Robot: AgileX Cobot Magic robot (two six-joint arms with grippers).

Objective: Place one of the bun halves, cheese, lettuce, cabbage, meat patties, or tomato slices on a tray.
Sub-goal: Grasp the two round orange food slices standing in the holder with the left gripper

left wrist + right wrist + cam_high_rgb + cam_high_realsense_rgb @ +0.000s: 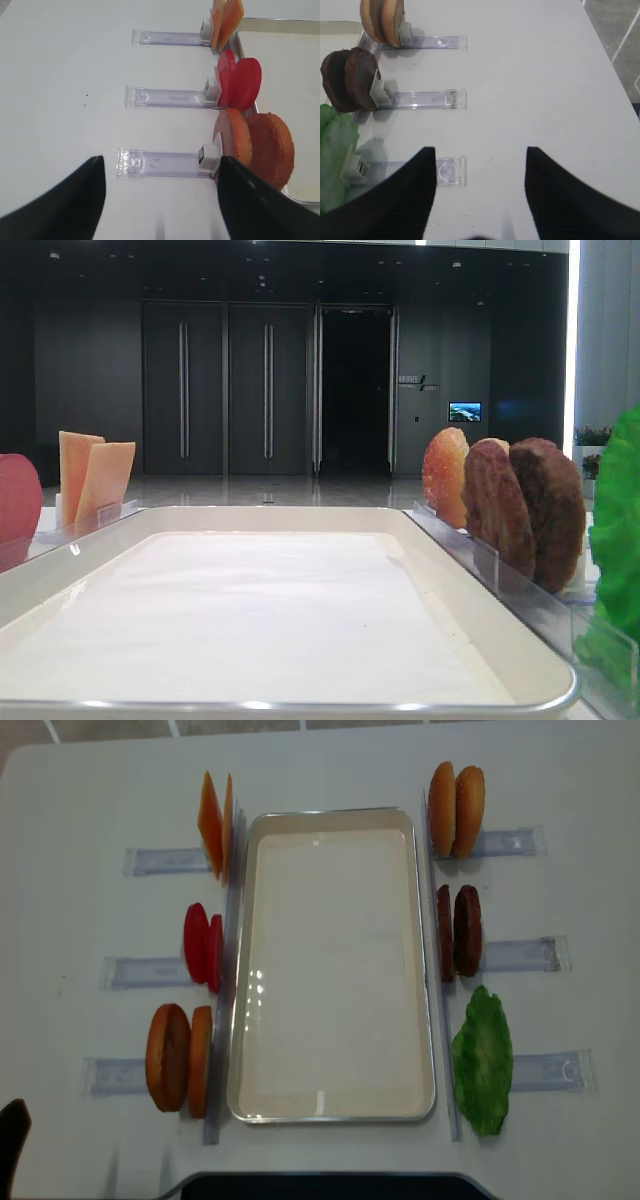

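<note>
Fingers (65, 200) of both grippers spread wide, holding nothing — tray (330, 1112) bare, buns (178, 1058) racked upright beside its left rim — so pinch one squarely across its flat faces.

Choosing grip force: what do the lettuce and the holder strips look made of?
The lettuce looks like soft translucent plastic or silicone: glossy, ruffled, uniformly bright green. The holder strips appear to be clear rigid acrylic, see-through with glinting edges.

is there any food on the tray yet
No, in the overhead view the tray holds only its white paper lining, and all the food stands in holders beside it.
</note>
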